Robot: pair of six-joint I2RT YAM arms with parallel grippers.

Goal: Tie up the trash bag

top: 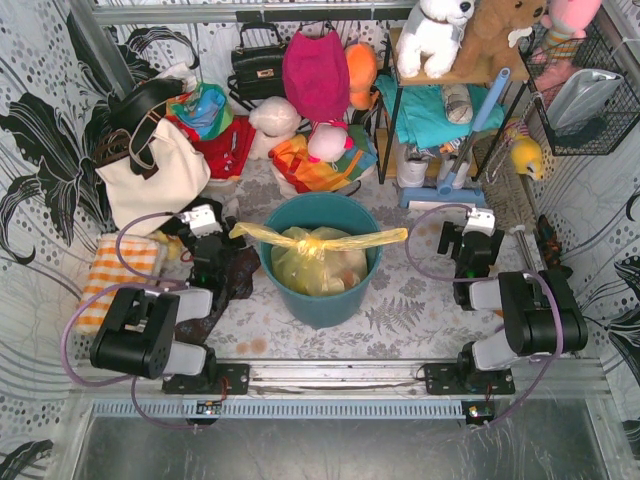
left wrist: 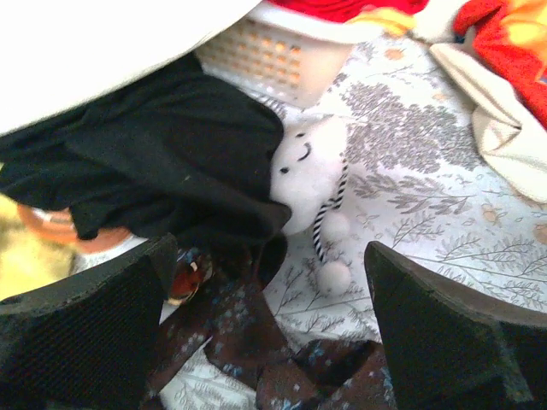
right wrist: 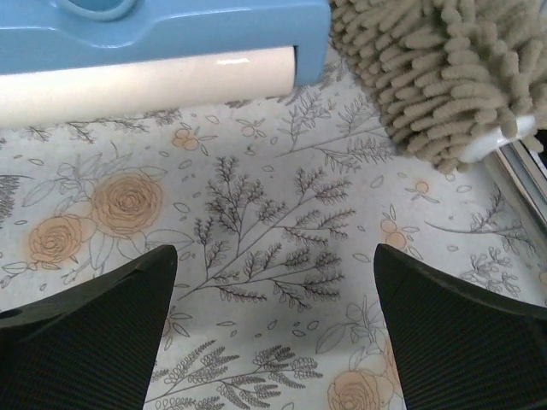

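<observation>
The yellow-green trash bag sits inside the round teal-blue bin at the table's middle. Its top is knotted, and two twisted tails stretch left and right across the rim. My left gripper is open and empty, left of the bin over dark clothes; in the left wrist view it hangs above a dark patterned cloth. My right gripper is open and empty, right of the bin; in the right wrist view only the flowered tablecloth lies under it. The bag shows in neither wrist view.
A white tote bag, an orange checked cloth, and black clothing with a small white snowman toy lie on the left. A blue lint roller and a grey mop head sit at the right. Bags and plush toys crowd the back.
</observation>
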